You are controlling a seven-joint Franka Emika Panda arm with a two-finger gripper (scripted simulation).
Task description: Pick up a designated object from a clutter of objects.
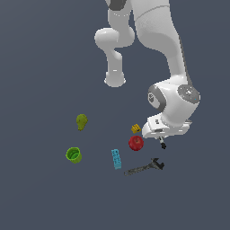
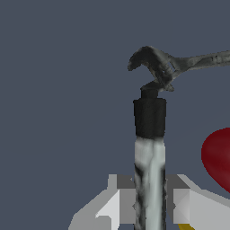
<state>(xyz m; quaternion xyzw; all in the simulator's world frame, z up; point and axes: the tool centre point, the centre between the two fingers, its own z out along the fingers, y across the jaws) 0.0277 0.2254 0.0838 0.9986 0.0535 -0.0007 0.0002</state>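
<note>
- Done, as I judge it: the gripper (image 2: 150, 200) has its jaws closed on the marker (image 2: 149, 148) — white barrel pinched between the fingers, black cap poking out, centre of the wrist view.
- Exterior view: marker sits right of the red apple (image 1: 136, 143), above the wrench (image 1: 146, 167); whether it has left the floor I cannot tell.
- Left — raise it clear.

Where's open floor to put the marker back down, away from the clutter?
Bare floor lies toward the exterior view's left of the pear and cup, and below the wrench. It is crowded around the apple, yellow brick and blue brick.
</note>
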